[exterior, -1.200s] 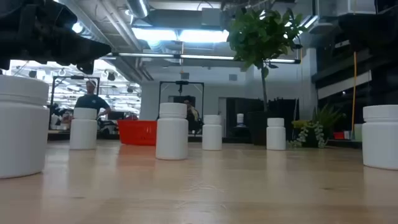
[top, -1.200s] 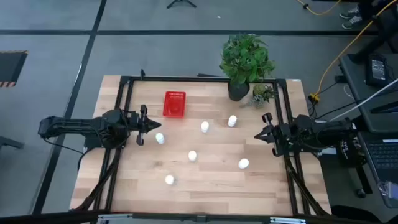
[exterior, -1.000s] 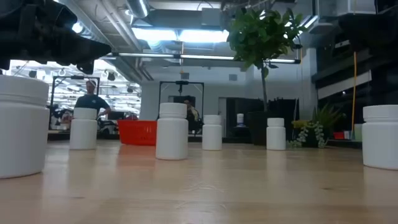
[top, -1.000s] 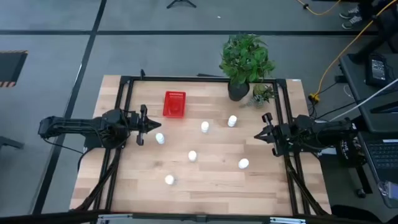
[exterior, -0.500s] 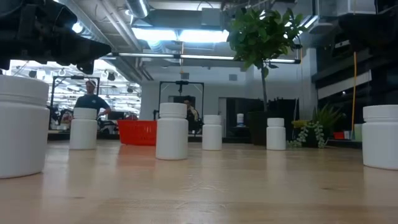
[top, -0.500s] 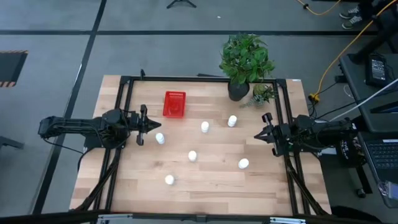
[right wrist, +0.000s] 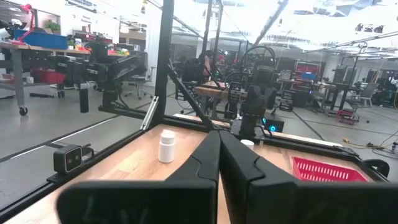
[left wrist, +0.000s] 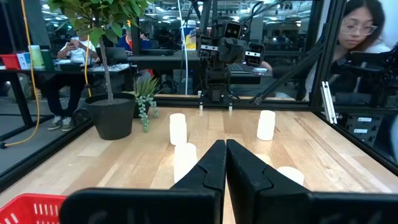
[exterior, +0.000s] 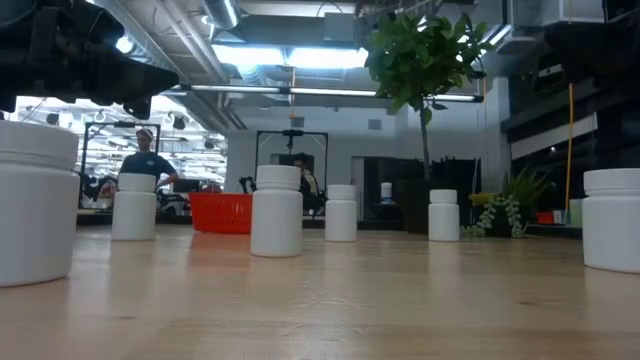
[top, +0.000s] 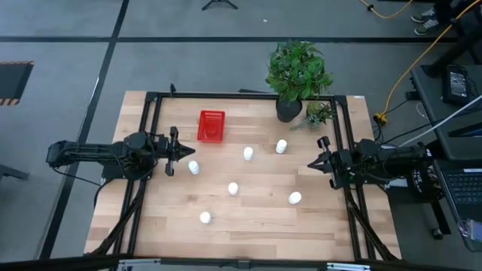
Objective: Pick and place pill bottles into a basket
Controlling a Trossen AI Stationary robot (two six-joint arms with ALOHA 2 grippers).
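While six pill bottles [top: 233, 188] stand loose, we see both tools, left [top: 175, 152] and right [top: 318, 162], pressed together; red basket [top: 212, 126] at eleven o'clock.

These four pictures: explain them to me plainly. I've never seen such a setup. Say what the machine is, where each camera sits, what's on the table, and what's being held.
It is a robot with two dark jointed arms at a pale wooden table. One picture looks straight down from above, one looks level across the tabletop, and one comes from a camera on each wrist.

From above, the left gripper is at the table's left side and the right gripper at its right. Both are shut and hold nothing.

On the table stand six small white cylindrical pill bottles, scattered and upright, a small bright red rectangular plastic basket with nothing visible in it, and a leafy green plant in a dark pot. No bottle is in the basket yet.

People show in the room beyond.
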